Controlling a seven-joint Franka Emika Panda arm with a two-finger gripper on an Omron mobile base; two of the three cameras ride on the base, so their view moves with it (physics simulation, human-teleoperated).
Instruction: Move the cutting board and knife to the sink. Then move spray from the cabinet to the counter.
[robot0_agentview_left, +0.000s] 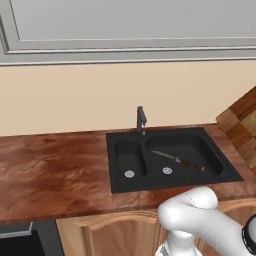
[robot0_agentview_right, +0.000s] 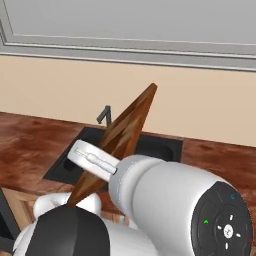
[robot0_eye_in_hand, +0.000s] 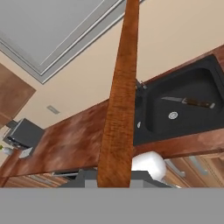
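Observation:
My gripper (robot0_eye_in_hand: 114, 180) is shut on the cutting board (robot0_eye_in_hand: 120, 100), which runs edge-on up the middle of the hand view. From the right base the cutting board (robot0_agentview_right: 125, 132) stands tilted above the sink (robot0_agentview_right: 162, 146). Its checkered corner (robot0_agentview_left: 243, 125) shows at the right edge of the left base view. The knife (robot0_agentview_left: 179, 160) lies flat in the larger basin of the black sink (robot0_agentview_left: 112, 167), also visible as the knife (robot0_eye_in_hand: 189, 102) in the sink (robot0_eye_in_hand: 205, 124). The reddish-brown counter (robot0_agentview_left: 55, 170) surrounds the sink. The spray is out of view.
A slim dark faucet (robot0_agentview_left: 141, 119) rises behind the basins. A shut grey wall cabinet (robot0_agentview_left: 130, 22) hangs above. Wooden lower doors (robot0_agentview_left: 115, 235) sit under the counter, with a dark stove edge (robot0_agentview_left: 20, 242) at the left. A dark appliance (robot0_eye_in_hand: 24, 133) stands far along the counter.

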